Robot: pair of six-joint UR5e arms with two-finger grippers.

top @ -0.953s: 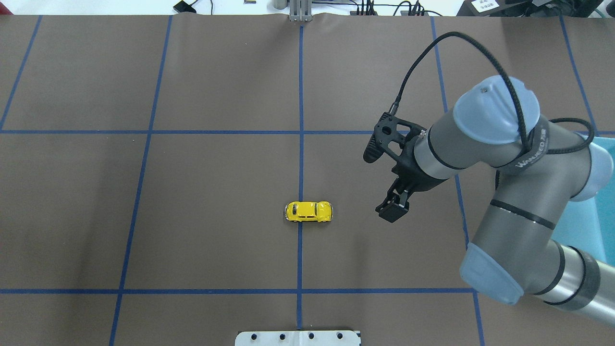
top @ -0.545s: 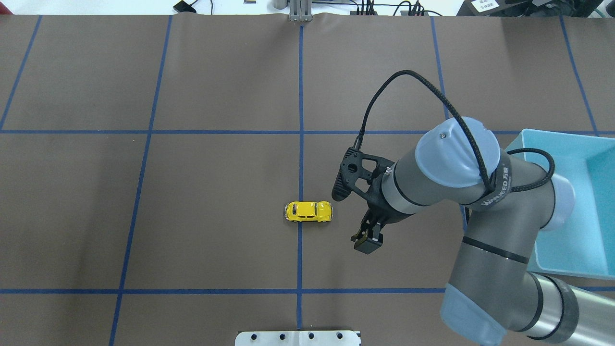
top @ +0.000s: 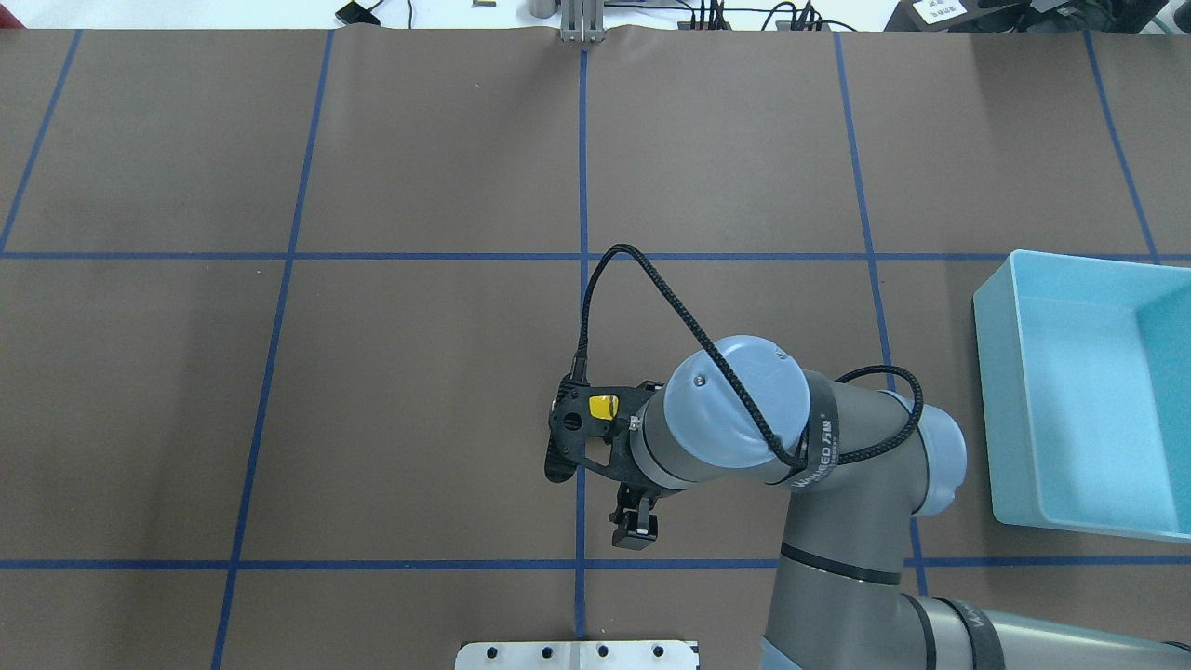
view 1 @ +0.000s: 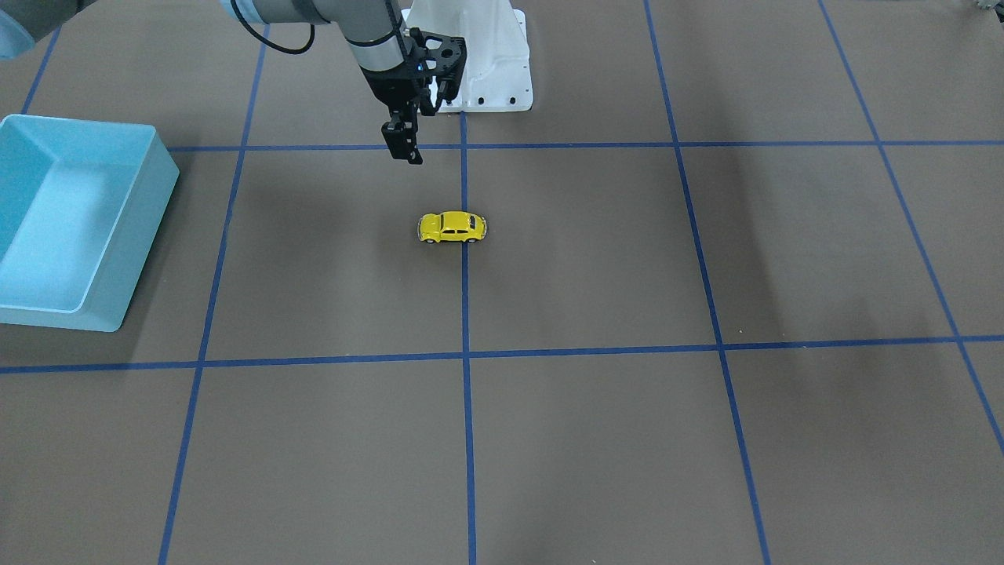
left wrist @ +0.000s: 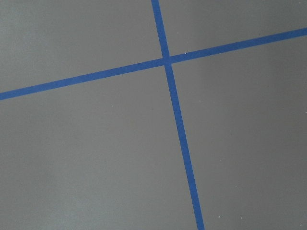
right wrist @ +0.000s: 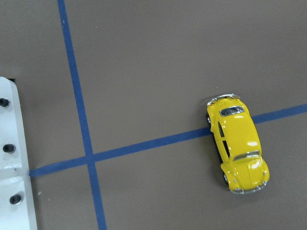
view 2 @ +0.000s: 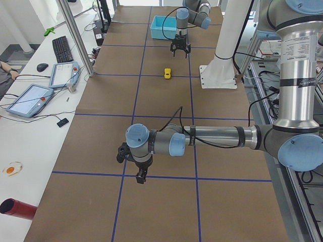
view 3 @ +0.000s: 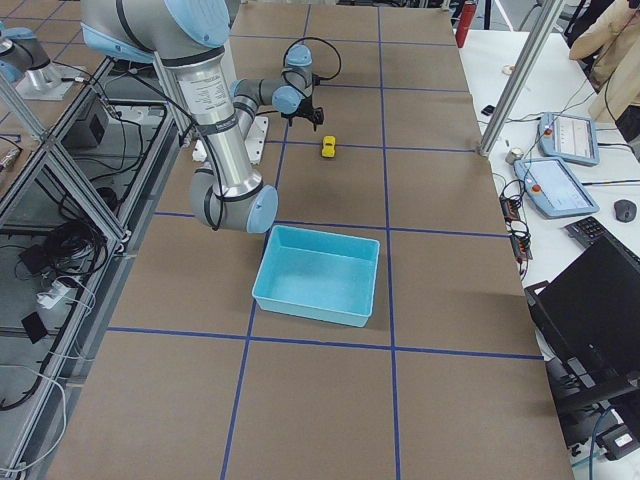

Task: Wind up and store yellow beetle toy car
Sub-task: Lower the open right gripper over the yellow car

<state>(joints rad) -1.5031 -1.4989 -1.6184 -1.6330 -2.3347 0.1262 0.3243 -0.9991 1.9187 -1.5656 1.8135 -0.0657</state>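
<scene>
Well outside blue bin (view 1: 133, 235), yellow car (view 1: 452, 227)

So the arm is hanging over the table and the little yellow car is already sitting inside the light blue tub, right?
Not quite. The yellow car is not in the light blue tub; it stands on the table across a blue tape line, as the front-facing view shows. The right gripper does hang over the table.
</scene>
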